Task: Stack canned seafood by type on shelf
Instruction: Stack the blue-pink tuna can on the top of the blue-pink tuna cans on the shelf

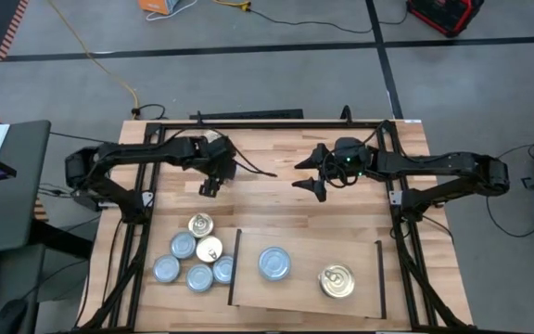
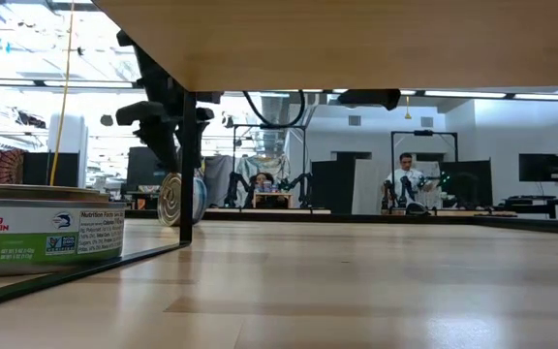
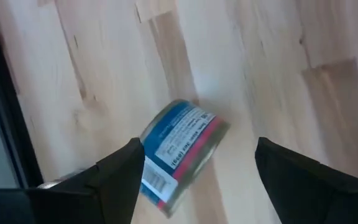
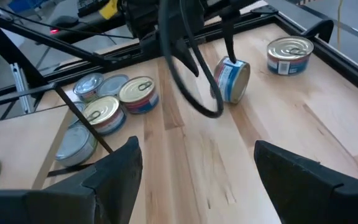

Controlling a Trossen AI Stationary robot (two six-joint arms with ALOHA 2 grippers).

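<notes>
Barely begun: my shelf (image 1: 304,292) held only two tins.

Left gripper (image 1: 209,186) hung spread above a tipped tin (image 3: 180,154) (on its edge); right gripper (image 1: 315,178) spread, empty; six tins (image 1: 196,257) waited beside the shelf.

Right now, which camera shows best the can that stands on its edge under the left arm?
The right wrist view: the tilted can shows whole, on its rim. The left wrist view shows only its label; the low view shows it partly behind a post; the high view hides it.

My two arms are dark, slim, jointed tubes; black cables loop off both wrists; a small green light glows on my right wrist; my matte black plastic fingers (image 4: 114,177) are wedges tapering to narrow tips.
</notes>
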